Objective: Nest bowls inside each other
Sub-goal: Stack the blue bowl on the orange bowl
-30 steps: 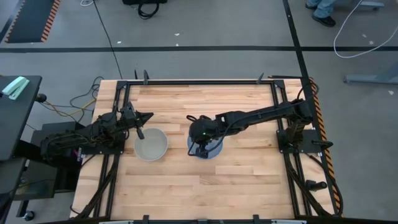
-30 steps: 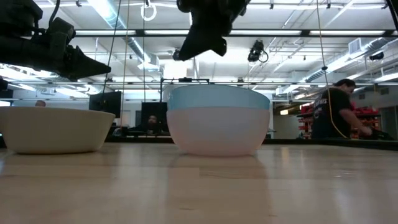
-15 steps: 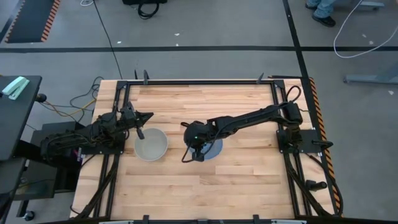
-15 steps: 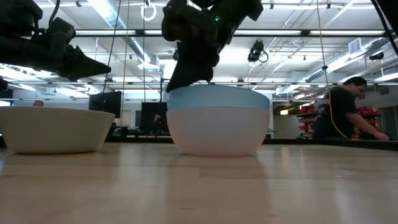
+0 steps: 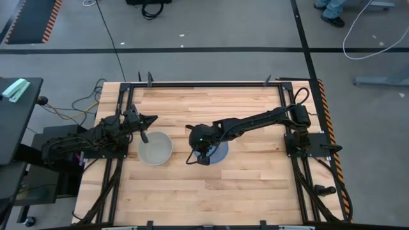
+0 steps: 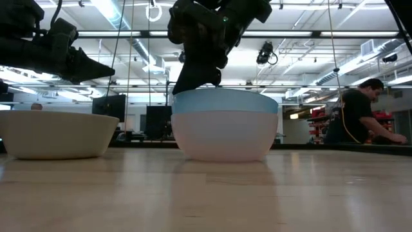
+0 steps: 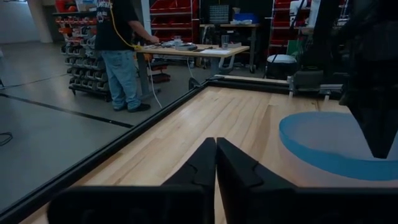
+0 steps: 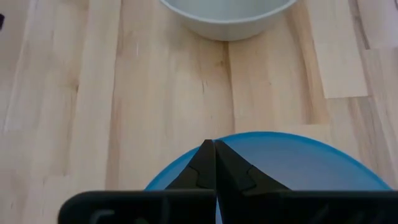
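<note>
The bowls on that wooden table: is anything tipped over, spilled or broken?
Nothing stands out. The pale grey-white plastic bowl sits upright and empty. Beside it, apart, the blue plastic bowl rests level inside a whitish one. The right gripper is at the blue bowl's rim; the left gripper is by the grey-white bowl.

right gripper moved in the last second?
Yes. In the high view the right gripper has shifted left, from over the middle of the blue bowl to its left rim, toward the grey-white bowl.
</note>
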Controlling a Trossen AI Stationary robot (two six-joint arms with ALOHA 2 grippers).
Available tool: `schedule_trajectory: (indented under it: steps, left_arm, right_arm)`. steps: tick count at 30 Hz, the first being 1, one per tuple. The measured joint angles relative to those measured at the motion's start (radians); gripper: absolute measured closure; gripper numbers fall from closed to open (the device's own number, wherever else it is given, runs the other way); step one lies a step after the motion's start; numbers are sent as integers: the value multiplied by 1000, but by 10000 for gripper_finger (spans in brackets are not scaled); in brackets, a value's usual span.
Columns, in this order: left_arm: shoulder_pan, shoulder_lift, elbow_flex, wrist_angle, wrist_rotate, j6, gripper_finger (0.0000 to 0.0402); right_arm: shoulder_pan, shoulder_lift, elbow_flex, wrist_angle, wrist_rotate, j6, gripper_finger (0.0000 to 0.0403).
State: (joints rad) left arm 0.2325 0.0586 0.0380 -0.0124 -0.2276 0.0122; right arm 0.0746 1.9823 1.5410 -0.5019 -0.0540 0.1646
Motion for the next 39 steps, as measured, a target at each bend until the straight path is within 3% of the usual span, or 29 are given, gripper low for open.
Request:
schedule_trajectory:
  steps: [39]
  left_arm:
    - [0,0,0,0,0,0,380]
  right_arm:
    - [-6,33,1,37,-11,-27,403]
